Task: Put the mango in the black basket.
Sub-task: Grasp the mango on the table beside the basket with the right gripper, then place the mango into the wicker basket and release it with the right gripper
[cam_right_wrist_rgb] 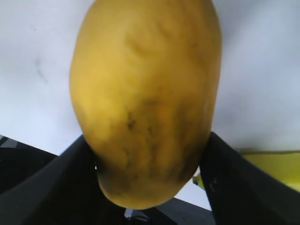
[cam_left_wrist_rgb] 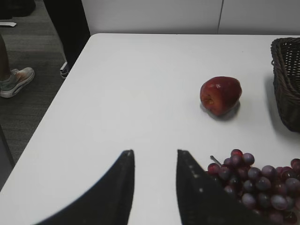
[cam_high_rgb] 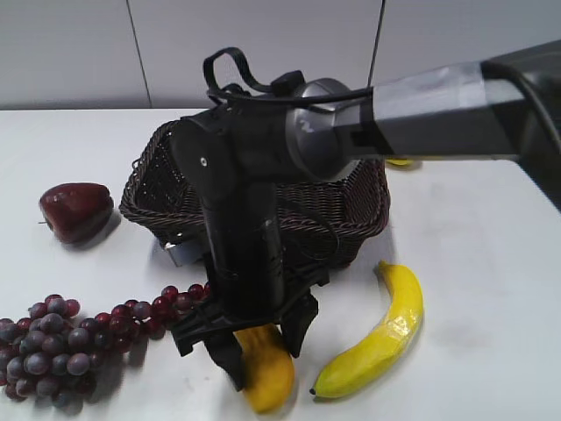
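Mango [cam_high_rgb: 267, 373]: lying near-centre on table, before black basket [cam_high_rgb: 351, 206]. Right gripper [cam_high_rgb: 263, 351] is clasping its plump middle; likely firm, smooth, slippery. Left gripper [cam_left_wrist_rgb: 154, 164] is idling, narrowly parted.

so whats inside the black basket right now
Little can be told. The right arm covers most of the black basket; only woven wall and rim show in the exterior view. The mango sits outside, between the right gripper fingers.

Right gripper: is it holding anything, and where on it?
The right gripper clamps the mango across its near end; the left gripper is empty.
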